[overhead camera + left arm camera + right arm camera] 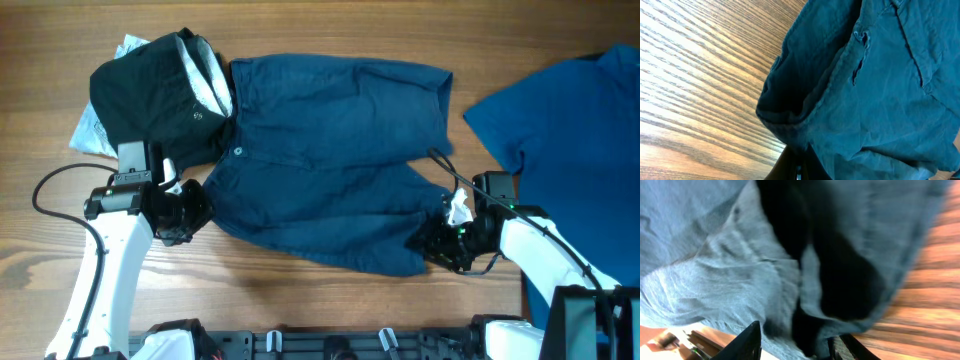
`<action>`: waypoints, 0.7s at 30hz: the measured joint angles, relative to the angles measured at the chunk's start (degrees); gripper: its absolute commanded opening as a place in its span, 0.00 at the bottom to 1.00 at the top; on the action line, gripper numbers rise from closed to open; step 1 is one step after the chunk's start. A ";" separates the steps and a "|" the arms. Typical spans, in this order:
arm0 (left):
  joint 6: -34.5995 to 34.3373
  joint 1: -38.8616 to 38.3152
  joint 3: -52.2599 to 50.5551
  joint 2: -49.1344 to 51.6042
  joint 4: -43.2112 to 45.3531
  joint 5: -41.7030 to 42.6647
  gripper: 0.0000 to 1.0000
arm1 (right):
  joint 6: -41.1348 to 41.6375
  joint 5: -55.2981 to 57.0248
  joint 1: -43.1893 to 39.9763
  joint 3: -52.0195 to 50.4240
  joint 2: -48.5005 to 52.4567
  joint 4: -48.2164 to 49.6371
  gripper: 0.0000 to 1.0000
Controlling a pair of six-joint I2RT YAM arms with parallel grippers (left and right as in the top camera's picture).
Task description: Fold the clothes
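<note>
A brown wood-grain table (330, 310) fills the overhead view. The dark teal shorts (330, 150) lie spread across its middle, with the waistband and a small pale button (238, 152) toward 9 o'clock and the two legs toward 3 o'clock.

The waistband's upper end shows beside a black garment (150, 90) at 10 o'clock, whose pale grey-white lining (205, 75) shows at its open edge. At 3 o'clock a royal-blue shirt (570, 130) is cut off by the frame edge, lying apart from the shorts.

The left gripper (185, 212) sits at the shorts' 8 o'clock corner. In the left wrist view its dark fingers (790, 169) show in front of the cloth at the bottom edge, and the waistband corner gathers into a pinch there, raised off the wood.

The right gripper (440, 245) is at the lower leg's hem, at 4 o'clock. The right wrist view is blurred. Two fingers (752, 341) stand somewhat apart with bunched hem cloth between them. I cannot tell whether they clamp it.
</note>
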 measured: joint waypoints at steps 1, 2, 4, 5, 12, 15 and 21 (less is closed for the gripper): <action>0.00 0.00 0.00 0.00 -0.04 0.00 0.04 | 0.00 0.02 0.39 0.00 0.00 -0.83 0.43; -0.02 0.00 0.00 0.00 -0.17 0.00 0.04 | 0.00 0.33 0.55 0.00 0.00 -2.16 0.43; 0.00 0.00 0.00 0.00 -0.42 0.00 0.04 | 0.02 1.16 0.66 0.09 0.00 -4.68 0.43; -0.02 0.00 0.00 0.00 -0.39 0.00 0.04 | 0.00 2.19 0.70 0.48 0.00 -6.14 0.43; 0.00 0.00 0.00 0.00 -0.42 0.22 0.04 | -2.54 7.65 0.70 9.55 0.04 -13.31 0.50; 0.00 0.00 0.00 0.00 -0.42 0.24 0.04 | -2.89 8.68 0.70 9.60 0.07 -12.61 0.50; 0.00 0.00 0.00 0.00 -0.39 0.22 0.04 | -2.80 7.96 0.92 7.39 1.57 -7.02 0.38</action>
